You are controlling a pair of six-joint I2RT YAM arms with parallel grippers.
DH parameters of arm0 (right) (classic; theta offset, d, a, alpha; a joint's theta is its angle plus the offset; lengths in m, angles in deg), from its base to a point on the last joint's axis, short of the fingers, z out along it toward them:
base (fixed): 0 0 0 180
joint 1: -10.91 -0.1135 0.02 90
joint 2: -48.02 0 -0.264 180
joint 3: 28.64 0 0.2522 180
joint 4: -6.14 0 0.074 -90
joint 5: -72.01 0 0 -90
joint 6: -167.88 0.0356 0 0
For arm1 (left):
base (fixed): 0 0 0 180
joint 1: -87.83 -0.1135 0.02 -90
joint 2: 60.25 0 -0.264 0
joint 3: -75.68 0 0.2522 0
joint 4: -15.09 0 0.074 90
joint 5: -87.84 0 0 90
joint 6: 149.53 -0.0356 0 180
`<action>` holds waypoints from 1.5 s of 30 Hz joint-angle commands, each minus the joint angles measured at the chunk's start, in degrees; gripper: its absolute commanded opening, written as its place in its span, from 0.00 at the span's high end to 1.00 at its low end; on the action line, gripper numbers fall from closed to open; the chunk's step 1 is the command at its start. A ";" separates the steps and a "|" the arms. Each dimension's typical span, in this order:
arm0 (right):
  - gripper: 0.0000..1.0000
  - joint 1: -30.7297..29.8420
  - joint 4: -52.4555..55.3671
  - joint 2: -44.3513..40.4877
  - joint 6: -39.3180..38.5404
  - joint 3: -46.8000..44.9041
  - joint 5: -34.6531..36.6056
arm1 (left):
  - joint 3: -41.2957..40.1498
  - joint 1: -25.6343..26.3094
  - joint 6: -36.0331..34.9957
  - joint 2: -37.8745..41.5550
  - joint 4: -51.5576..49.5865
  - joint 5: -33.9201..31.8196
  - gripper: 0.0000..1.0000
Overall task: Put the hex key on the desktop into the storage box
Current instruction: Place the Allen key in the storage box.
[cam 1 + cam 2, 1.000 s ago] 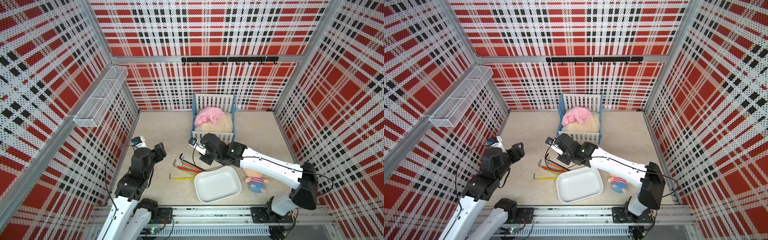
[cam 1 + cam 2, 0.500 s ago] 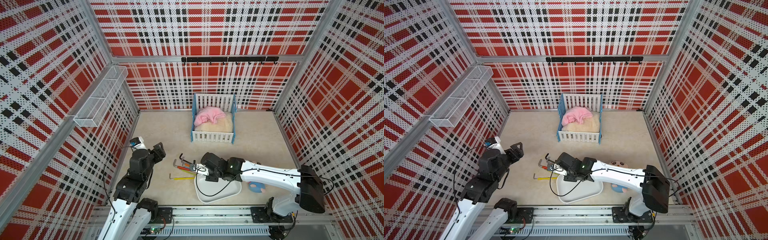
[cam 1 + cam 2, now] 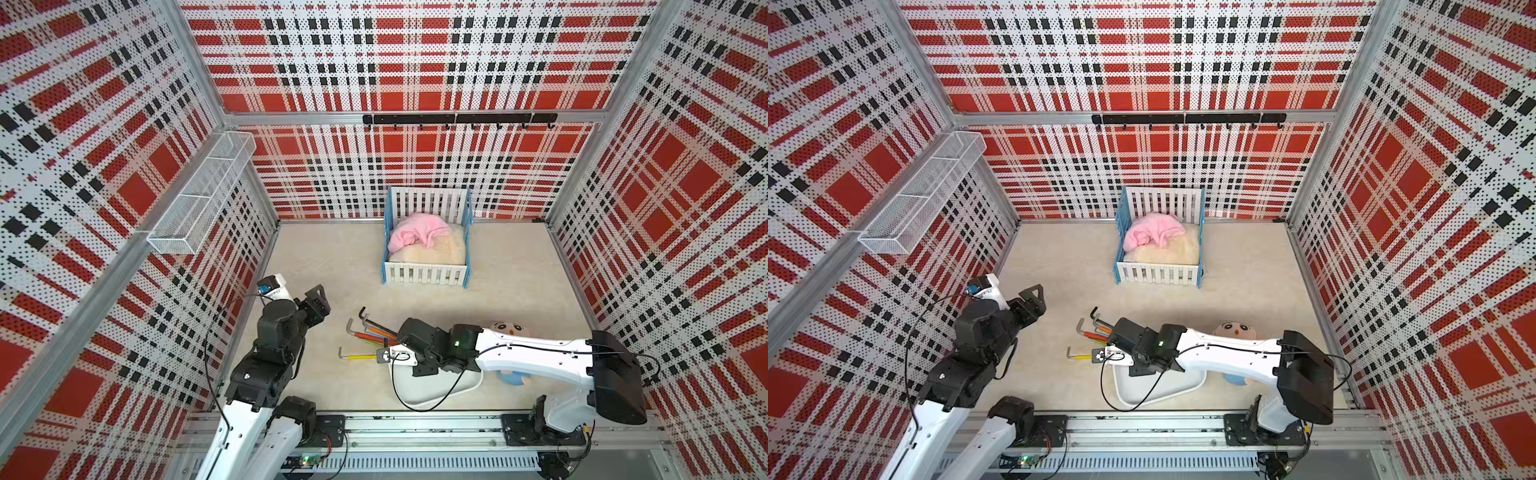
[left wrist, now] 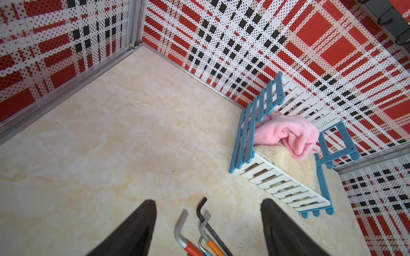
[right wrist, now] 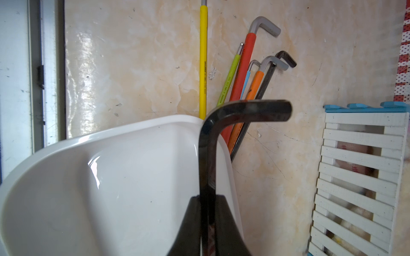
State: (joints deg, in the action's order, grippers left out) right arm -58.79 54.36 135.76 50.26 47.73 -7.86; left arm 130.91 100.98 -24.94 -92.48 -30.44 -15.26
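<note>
Since a second ago, the right gripper (image 5: 207, 199) has been swung from the loose keys (image 5: 241, 73) to the 10 o'clock corner of the box (image 5: 111, 130), clamped on a black key (image 5: 244, 109). The left gripper (image 4: 207, 200) is held parted, empty. If released here, the smooth L-shaped steel, its short arm overhanging, could be bounced off the glossy flared plastic rim onto the marbled desktop (image 5: 133, 66).

Right arm (image 3: 536, 359) stretched over white tray (image 3: 440, 390); coloured hex keys (image 3: 374, 333) laid on beige desktop (image 3: 332, 257) beside tray; crib (image 3: 426, 274) set against back wall.
</note>
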 commanded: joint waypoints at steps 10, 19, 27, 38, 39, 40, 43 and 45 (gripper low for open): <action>1.00 -3.39 4.45 -1.35 0.42 -2.03 4.35 | -0.65 -0.23 0.30 0.76 0.07 -0.87 0.21; 1.00 -3.43 3.15 1.32 -1.12 -3.56 4.43 | -0.61 -0.23 0.44 1.19 0.08 -1.00 0.21; 1.00 -3.22 0.24 4.84 -0.92 -4.67 4.97 | -0.61 -0.03 0.55 1.23 0.12 -0.90 0.21; 1.00 -0.02 -1.58 9.28 2.12 -3.76 4.44 | -0.62 0.39 0.57 1.43 0.13 -0.97 0.21; 1.00 0.16 -1.51 9.55 2.22 -3.77 4.44 | -0.63 0.39 0.57 1.42 0.13 -0.97 0.21; 1.00 0.46 -1.41 9.75 2.38 -3.80 4.52 | -0.65 0.38 0.57 1.44 0.05 -1.06 0.21; 1.00 1.25 -1.48 9.75 2.76 -4.36 4.58 | -0.61 0.52 0.76 1.50 -0.02 -1.32 0.21; 1.00 1.57 -1.44 9.42 3.06 -4.48 4.29 | -0.60 0.50 0.74 1.49 -0.12 -1.48 0.21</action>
State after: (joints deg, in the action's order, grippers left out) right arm -58.28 53.79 144.74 52.01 43.36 -4.04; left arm 130.85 101.33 -24.37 -91.39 -30.46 -16.07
